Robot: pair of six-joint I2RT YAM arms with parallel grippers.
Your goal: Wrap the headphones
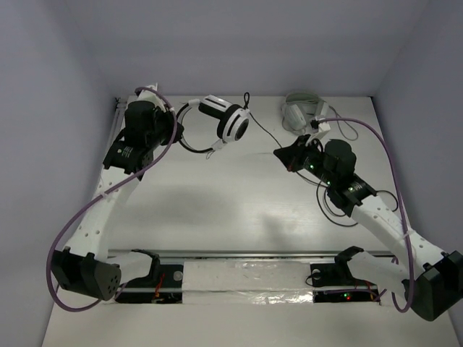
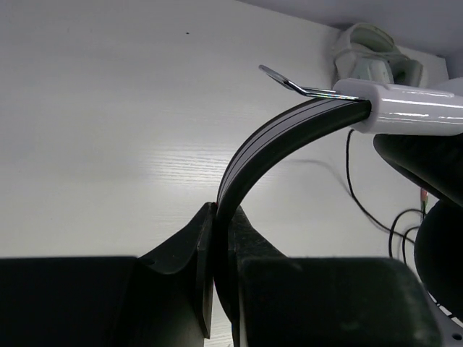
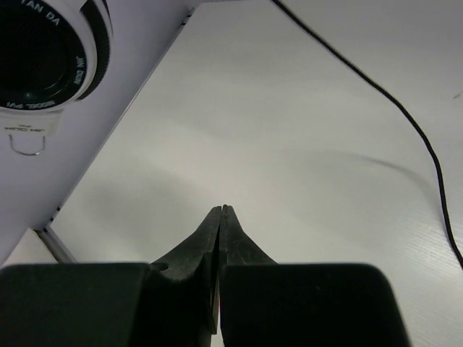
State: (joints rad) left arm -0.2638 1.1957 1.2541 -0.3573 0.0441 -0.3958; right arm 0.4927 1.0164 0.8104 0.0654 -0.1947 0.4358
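The headphones (image 1: 224, 119) are at the back of the table, held up by their thin black headband (image 2: 275, 137). My left gripper (image 1: 176, 131) is shut on that headband, which runs up from between its tips (image 2: 221, 210) to a white ear-cup arm (image 2: 412, 108). A white-and-black ear cup (image 3: 43, 50) shows at the top left of the right wrist view. The thin black cable (image 1: 264, 132) runs from the cups toward the right and loops near the right arm. My right gripper (image 1: 278, 153) is shut, with nothing seen between its tips (image 3: 221, 210); the cable (image 3: 405, 116) passes beside it, apart from it.
Pale grey headphones (image 1: 300, 112) lie at the back right, also in the left wrist view (image 2: 369, 50). A foil-covered strip (image 1: 246, 278) runs along the near edge between the arm bases. Pale walls close the back and sides.
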